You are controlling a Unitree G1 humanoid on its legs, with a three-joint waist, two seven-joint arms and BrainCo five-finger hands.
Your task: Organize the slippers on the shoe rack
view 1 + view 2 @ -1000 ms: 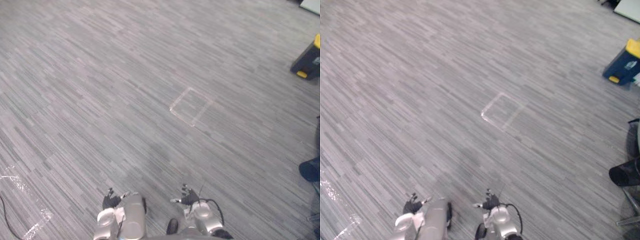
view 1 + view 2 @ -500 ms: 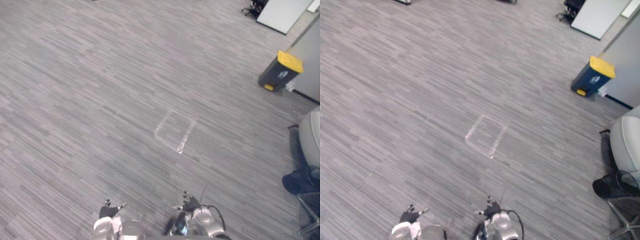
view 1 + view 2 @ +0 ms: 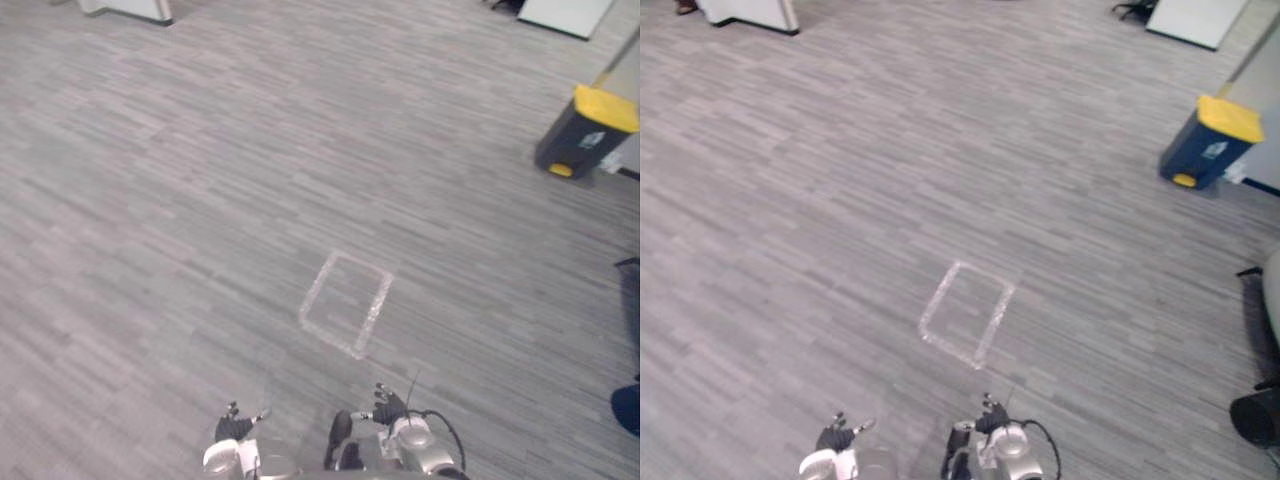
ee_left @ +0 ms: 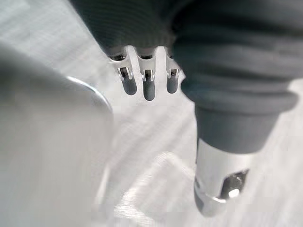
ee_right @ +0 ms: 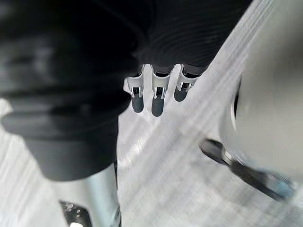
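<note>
Left eye view | our left hand (image 3: 236, 428) and right hand (image 3: 388, 408) hang low, both loosely open, empty | taped square (image 3: 345, 303) ahead | we cannot tell which way the slippers lie

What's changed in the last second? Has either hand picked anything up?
The camera swung, not the things: the taped square and the yellow-lidded bin sit elsewhere in the view. Nothing was taken or let go. The left hand and right hand stay low, open and empty.

Taped square (image 3: 346, 303): on the floor (image 3: 150, 220), straight ahead of us.
Bin (image 3: 585, 132): far right, well beyond the square.
Left hand (image 3: 236, 429), right hand (image 3: 389, 409): nearest us, side by side.
</note>
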